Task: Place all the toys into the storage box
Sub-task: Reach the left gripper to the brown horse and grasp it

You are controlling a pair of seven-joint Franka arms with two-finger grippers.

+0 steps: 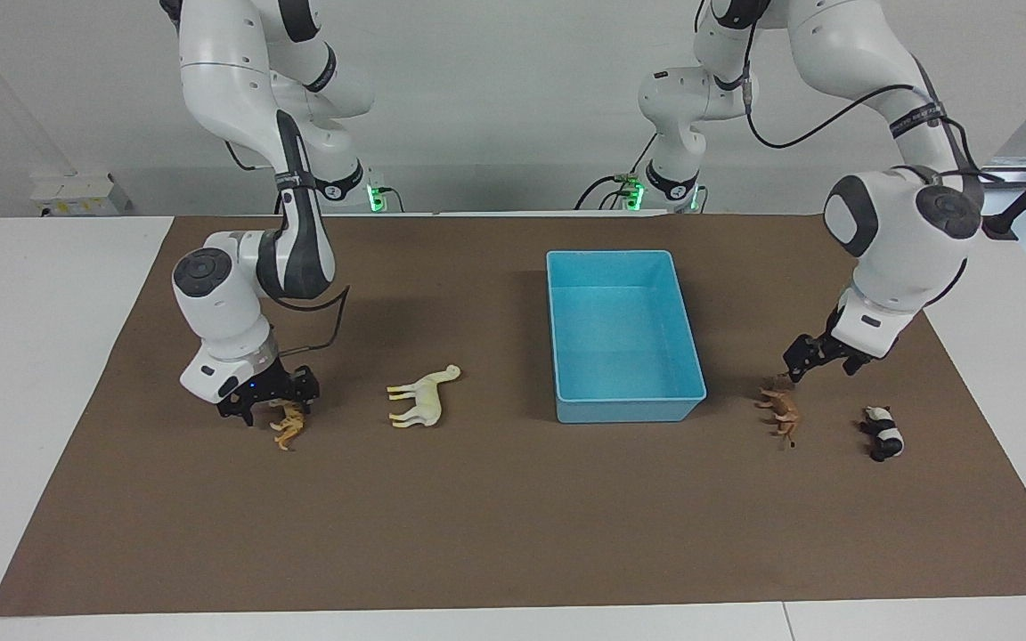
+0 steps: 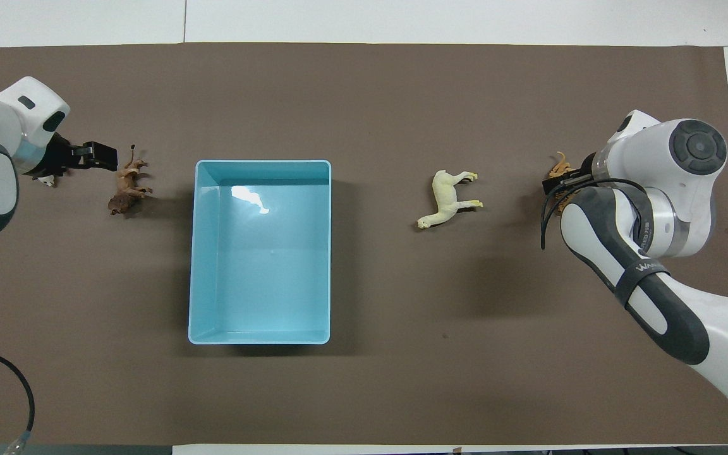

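The light blue storage box [image 1: 629, 411] [image 2: 259, 162] stands empty in the middle of the brown mat. Toward the right arm's end lie the cream-white horse [image 1: 424, 397] [image 2: 448, 200] and the orange tiger [image 1: 289, 427] [image 2: 558, 169]. My right gripper [image 1: 269, 404] [image 2: 556, 187] is low over the tiger, open, its fingers on either side of the tiger's end. Toward the left arm's end lie the brown lion [image 1: 781, 409] [image 2: 126, 188] and the panda [image 1: 883, 434]. My left gripper [image 1: 821, 360] [image 2: 95, 156] hangs open over the mat between lion and panda. In the overhead view the left arm hides most of the panda.
All toys lie on their sides on the brown mat [image 1: 513, 525], which covers a white table [image 1: 32, 356]. A black cable [image 2: 4, 379] shows at the corner near the left arm's base.
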